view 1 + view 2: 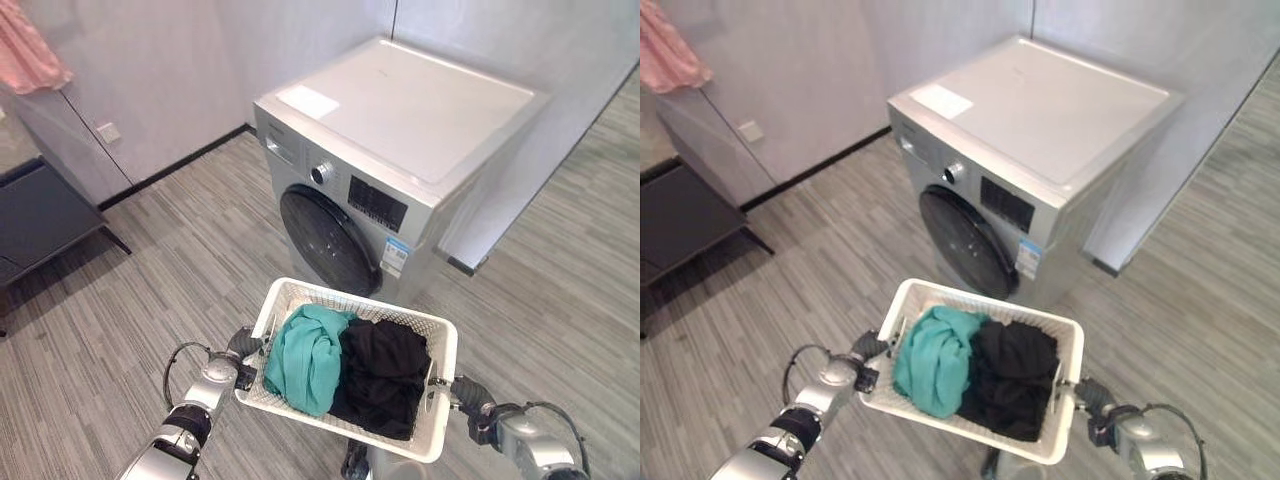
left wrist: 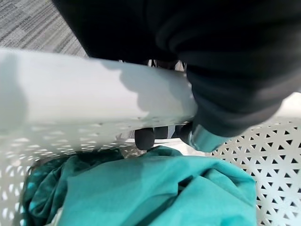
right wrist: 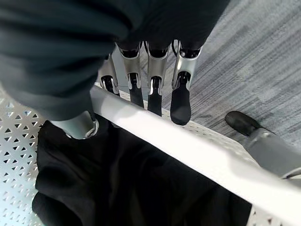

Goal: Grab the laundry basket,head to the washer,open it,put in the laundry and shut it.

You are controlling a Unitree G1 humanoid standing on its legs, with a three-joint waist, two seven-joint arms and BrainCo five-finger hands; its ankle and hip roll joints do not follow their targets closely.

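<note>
A white laundry basket hangs in front of me between both hands, holding a teal garment on the left and a black garment on the right. My left hand grips the basket's left rim, with fingertips curled under it. On the right rim my right hand pinches, fingers outside and thumb inside. The silver washer stands just beyond the basket, and its dark round door is closed.
A low dark table stands at the left by the wall, with a pink cloth hanging above it. A wall socket sits low on the wall. A wall panel flanks the washer's right side. Striped grey floor lies open on the left.
</note>
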